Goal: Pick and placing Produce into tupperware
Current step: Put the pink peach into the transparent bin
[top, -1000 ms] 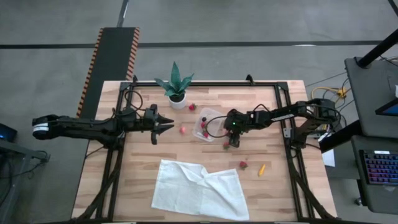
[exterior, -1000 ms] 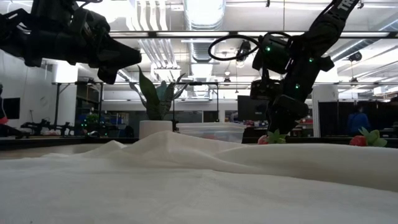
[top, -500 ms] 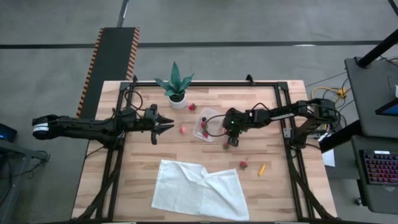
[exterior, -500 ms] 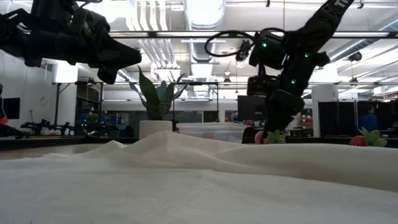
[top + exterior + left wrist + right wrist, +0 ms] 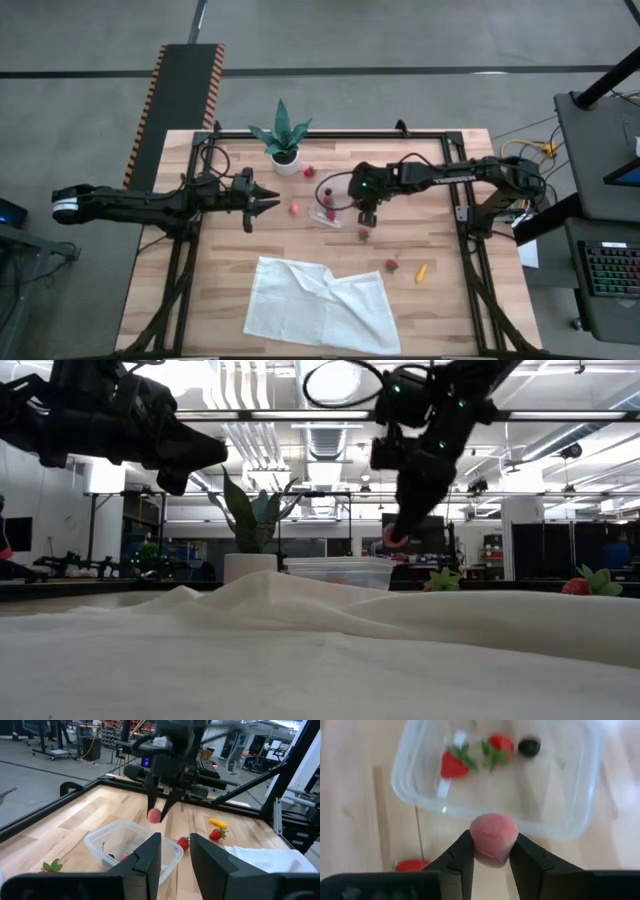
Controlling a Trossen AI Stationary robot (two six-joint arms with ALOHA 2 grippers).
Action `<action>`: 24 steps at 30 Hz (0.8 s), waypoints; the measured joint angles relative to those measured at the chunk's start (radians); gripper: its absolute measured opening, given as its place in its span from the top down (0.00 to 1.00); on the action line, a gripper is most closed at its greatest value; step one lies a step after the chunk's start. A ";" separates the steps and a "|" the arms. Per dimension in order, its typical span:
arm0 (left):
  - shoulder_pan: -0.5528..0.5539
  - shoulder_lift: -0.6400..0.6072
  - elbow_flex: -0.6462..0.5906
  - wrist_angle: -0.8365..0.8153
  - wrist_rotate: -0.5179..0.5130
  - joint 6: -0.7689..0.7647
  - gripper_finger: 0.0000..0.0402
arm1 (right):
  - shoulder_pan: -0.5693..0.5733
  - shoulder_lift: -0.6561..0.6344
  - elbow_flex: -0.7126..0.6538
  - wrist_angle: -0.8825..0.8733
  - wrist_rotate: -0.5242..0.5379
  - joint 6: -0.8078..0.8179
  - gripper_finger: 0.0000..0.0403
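Pinching a smooth pink-red fruit piece [image 5: 491, 840], right gripper [image 5: 491, 851] jaws.

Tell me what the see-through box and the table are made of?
The box looks like thin clear plastic: you can see the strawberries and the dark berry through its glossy walls. The table looks like pale wood, with plank lines and grain showing. The pink piece in the right hand looks smooth and matte, maybe a toy, but I can't be sure.
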 joint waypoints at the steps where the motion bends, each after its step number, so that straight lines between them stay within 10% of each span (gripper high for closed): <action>1: 0.000 0.000 0.000 -0.002 0.000 0.000 0.78 | 0.000 0.000 0.014 0.002 0.000 -0.017 0.76; 24: 0.000 0.000 -0.002 -0.007 0.008 -0.001 0.78 | -0.031 0.237 0.190 0.030 -0.045 -0.141 0.75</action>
